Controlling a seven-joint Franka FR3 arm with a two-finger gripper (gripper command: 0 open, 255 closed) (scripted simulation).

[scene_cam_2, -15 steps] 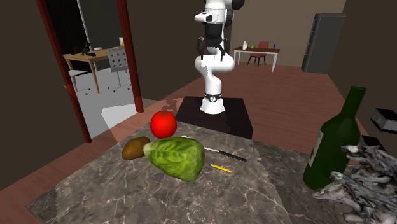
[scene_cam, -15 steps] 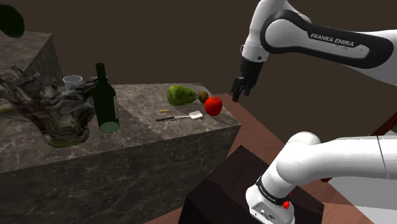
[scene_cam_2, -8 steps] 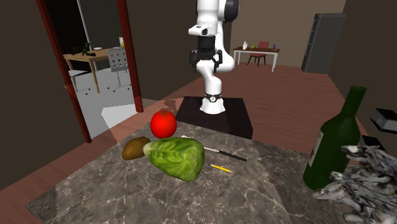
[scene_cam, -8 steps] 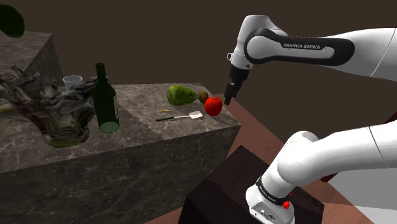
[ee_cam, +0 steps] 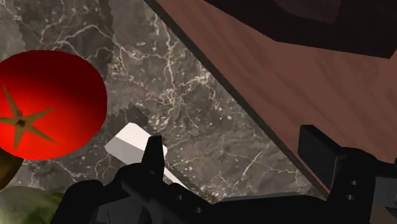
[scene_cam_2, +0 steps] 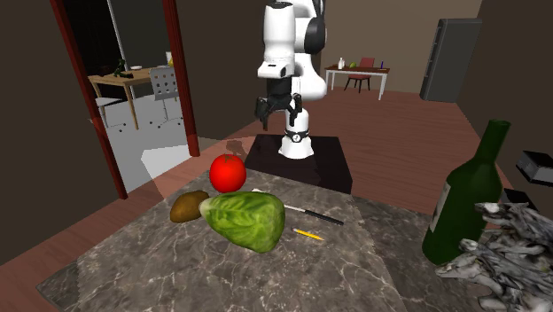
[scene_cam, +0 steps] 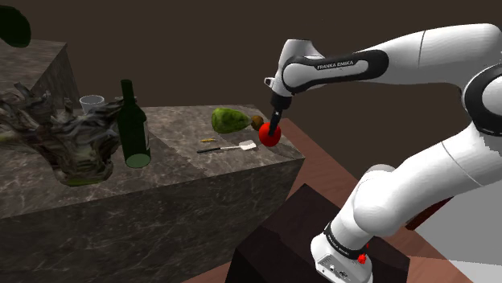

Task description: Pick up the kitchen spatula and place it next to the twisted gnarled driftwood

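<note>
Hovering above the spatula (ee_cam: 130,141) blade, hand (ee_cam: 235,149) wide open, empty, tomato (ee_cam: 51,105) alongside.

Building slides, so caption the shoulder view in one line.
Open black gripper hangs by the red tomato and white-bladed spatula at the marble counter's corner; driftwood sits far left.

A dark, white-veined marble tabletop (scene_cam: 173,133) carries everything. At its corner nearest the stand sit a red tomato (scene_cam_2: 228,172), a brown kiwi (scene_cam_2: 189,206) and a green lettuce (scene_cam_2: 245,219), close together. Just beside them lie the white-bladed spatula (scene_cam: 233,147) and a small yellow pencil (scene_cam_2: 307,234). Well apart stand a dark green bottle (scene_cam: 133,129), the grey driftwood (scene_cam: 56,133) and a glass (scene_cam: 92,103).
</note>
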